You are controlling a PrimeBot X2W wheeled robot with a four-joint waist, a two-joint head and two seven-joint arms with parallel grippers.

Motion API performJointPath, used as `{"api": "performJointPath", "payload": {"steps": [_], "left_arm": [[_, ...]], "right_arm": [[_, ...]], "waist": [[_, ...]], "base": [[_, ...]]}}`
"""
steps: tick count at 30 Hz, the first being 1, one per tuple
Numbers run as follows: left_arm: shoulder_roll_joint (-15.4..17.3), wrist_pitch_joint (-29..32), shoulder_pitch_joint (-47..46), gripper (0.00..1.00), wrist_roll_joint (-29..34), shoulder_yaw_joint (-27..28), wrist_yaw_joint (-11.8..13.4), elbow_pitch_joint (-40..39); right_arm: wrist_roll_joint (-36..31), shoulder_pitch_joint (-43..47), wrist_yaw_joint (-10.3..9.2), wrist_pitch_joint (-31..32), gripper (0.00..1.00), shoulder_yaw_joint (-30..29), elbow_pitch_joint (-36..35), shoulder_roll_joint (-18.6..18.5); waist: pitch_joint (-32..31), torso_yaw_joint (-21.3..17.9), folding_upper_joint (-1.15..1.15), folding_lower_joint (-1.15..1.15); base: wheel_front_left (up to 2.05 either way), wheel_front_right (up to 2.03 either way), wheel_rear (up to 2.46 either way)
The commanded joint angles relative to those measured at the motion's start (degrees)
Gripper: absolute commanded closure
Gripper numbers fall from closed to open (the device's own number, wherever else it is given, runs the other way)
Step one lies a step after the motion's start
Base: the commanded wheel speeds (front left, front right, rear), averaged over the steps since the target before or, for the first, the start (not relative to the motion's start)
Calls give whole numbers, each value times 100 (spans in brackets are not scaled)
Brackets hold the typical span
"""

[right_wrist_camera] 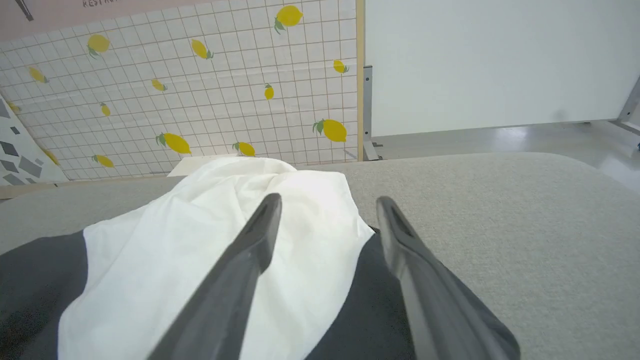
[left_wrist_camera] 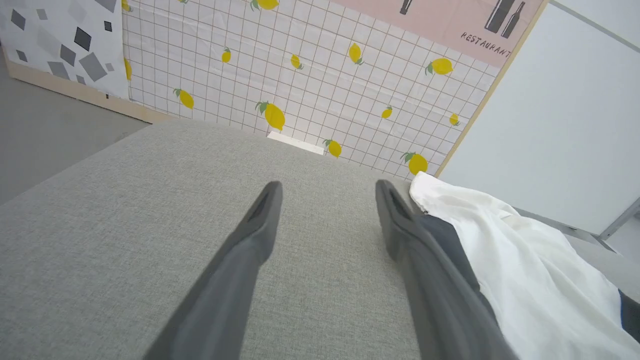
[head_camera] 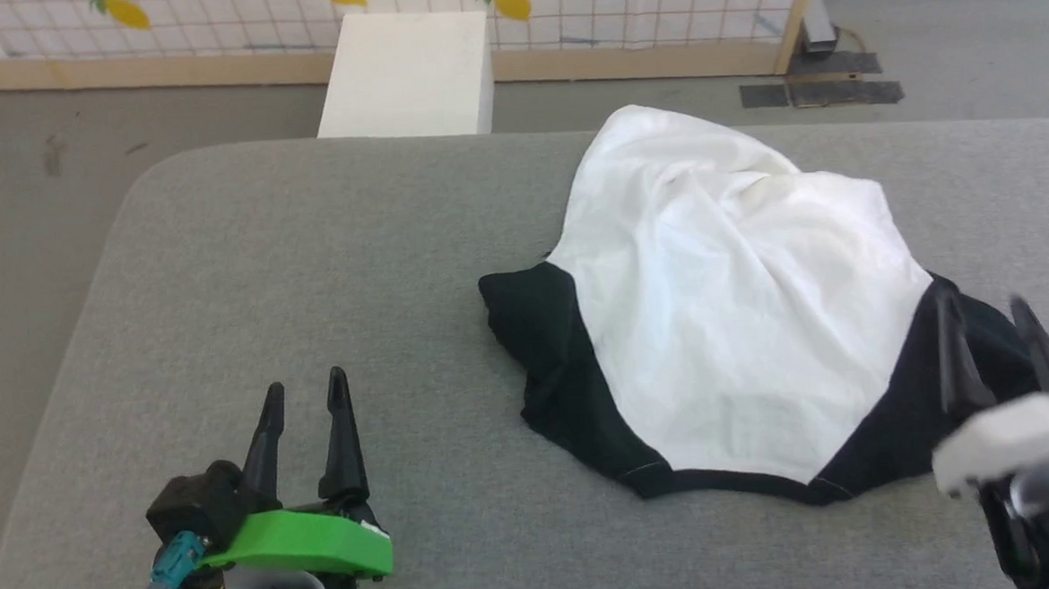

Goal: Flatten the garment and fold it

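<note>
The garment point(head_camera: 732, 319) is lying crumpled on the grey padded surface point(head_camera: 263, 281), sitting toward 3 o'clock in the head view. Its white panel is bunching upward and black fabric is showing at its 9 and 5 o'clock edges. The left gripper point(head_camera: 306, 382) is hanging at 7 o'clock over bare surface, apart from the cloth, its fingers spread with nothing between them. The right gripper point(head_camera: 981, 302) is hovering at 4 o'clock over the garment's black edge, its fingers likewise spread and pinching nothing. A white box point(head_camera: 410, 76) is standing beyond the surface at 12 o'clock, before a lemon-print wall point(head_camera: 635, 10).
</note>
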Motion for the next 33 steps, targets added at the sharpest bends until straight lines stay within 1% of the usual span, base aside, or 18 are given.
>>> {"api": "performJointPath", "payload": {"steps": [1,6,7,9,12,16,18,20,22,24,31,32,33], "left_arm": [[-11,-23,67,0,-13,-37,2,47],[-11,36,20,0,-102,-195,-7,256],[-11,88,-7,0,-146,-241,-13,295],[-11,393,-102,0,-268,-428,-30,423],[-11,1192,-371,0,-544,-829,48,603],[-11,2639,-813,0,-789,-1306,390,925],[16,3194,-1068,0,-736,-1440,510,1046],[59,3603,-1279,0,-716,-1500,602,1192],[109,3798,-1448,0,-702,-1543,589,1274],[127,3859,-1540,0,-707,-1575,548,1316],[155,3630,-1636,0,-729,-1526,532,1550],[149,3538,-1651,4,-746,-1506,517,1559],[152,3450,-1668,65,-726,-1510,496,1569]], "right_arm": [[82,231,-8,35,0,-74,-170,27],[512,829,-8,184,0,-162,-483,38],[564,875,-8,190,0,-185,-512,39],[630,944,-8,193,0,-216,-572,39],[656,946,-8,199,0,-218,-617,40],[637,840,-8,169,0,-268,-612,40],[636,782,-8,157,0,-270,-596,40],[643,738,-8,130,0,-278,-568,41],[670,707,-8,107,0,-265,-523,41],[669,703,-8,83,0,-270,-483,41],[721,705,-8,14,0,-249,-405,41],[721,703,-8,14,0,-254,-399,41],[719,702,-8,15,0,-258,-395,41]], "waist": [[-76,-122,0,0],[-51,-250,0,0],[-43,-266,0,0],[-20,-308,0,0],[77,-390,0,0],[221,-494,0,0],[305,-569,0,0],[373,-636,0,0],[435,-730,0,0],[488,-803,0,0],[596,-955,0,0],[607,-962,0,0],[614,-963,0,0]], "base": [[0,0,0],[0,0,0],[0,0,0],[0,0,0],[0,0,0],[0,0,0],[0,0,0],[0,0,0],[0,0,0],[0,0,0],[0,0,0],[0,0,0],[0,0,0]]}}
